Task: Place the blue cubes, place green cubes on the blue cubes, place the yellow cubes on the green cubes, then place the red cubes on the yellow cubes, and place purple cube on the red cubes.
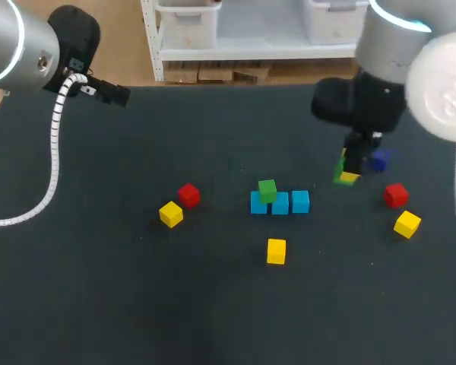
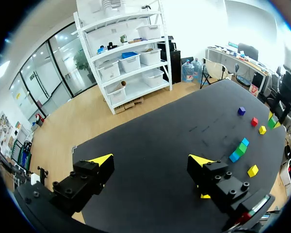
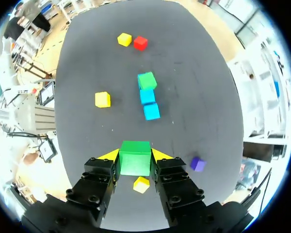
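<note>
Three blue cubes (image 1: 280,203) lie in a row at the table's middle, with a green cube (image 1: 267,190) across the left and middle ones. My right gripper (image 1: 349,173) is to the right of the row, shut on a second green cube (image 3: 135,158) (image 1: 339,172) that sits between its yellow-tipped fingers (image 3: 111,154). A purple cube (image 1: 378,160) (image 3: 197,163) lies just beside it. Ahead of this gripper are the blue row (image 3: 149,103) and the stacked green cube (image 3: 147,80). My left gripper (image 2: 151,162) stands open and empty at the table's far left.
A red cube (image 1: 188,195) and a yellow cube (image 1: 171,214) lie left of the row. Another yellow cube (image 1: 276,251) is in front of it. At the right lie a red cube (image 1: 395,194) and a yellow cube (image 1: 407,223).
</note>
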Controlling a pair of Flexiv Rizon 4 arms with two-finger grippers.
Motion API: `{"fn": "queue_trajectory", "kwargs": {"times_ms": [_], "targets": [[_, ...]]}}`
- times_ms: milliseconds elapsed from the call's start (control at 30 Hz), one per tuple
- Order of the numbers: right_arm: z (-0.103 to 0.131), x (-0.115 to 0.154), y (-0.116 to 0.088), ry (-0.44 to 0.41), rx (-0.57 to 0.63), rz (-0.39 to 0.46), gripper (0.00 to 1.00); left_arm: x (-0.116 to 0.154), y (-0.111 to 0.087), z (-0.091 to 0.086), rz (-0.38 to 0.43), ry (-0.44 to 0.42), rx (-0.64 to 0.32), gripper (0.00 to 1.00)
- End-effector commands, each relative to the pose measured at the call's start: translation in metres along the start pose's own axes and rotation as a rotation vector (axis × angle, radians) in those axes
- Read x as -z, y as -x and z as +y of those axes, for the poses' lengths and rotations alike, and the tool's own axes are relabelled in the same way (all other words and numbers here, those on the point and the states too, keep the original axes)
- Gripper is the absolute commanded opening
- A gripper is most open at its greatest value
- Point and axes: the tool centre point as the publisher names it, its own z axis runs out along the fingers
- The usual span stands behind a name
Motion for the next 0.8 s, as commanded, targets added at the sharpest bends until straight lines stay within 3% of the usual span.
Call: {"fn": "queue_trajectory", "kwargs": {"times_ms": [33,433,667,800], "targets": [[-0.01,-0.012,0.023,0.032,0.019,0.056,0.0,-0.001,0.001,0.001,0.0,-0.003,0.0,1.0],[-0.004,-0.041,0.046,0.072,0.206,0.195,0.0,-0.001,0.001,0.001,0.0,-0.003,0.0,1.0],[-0.011,-0.054,0.05,0.055,0.233,0.272,0.0,-0.001,0.001,0.001,0.0,-0.003,0.0,1.0],[-0.016,-0.061,0.054,0.061,0.228,0.272,0.0,-0.001,0.001,0.001,0.0,-0.003,0.0,1.0]]}}
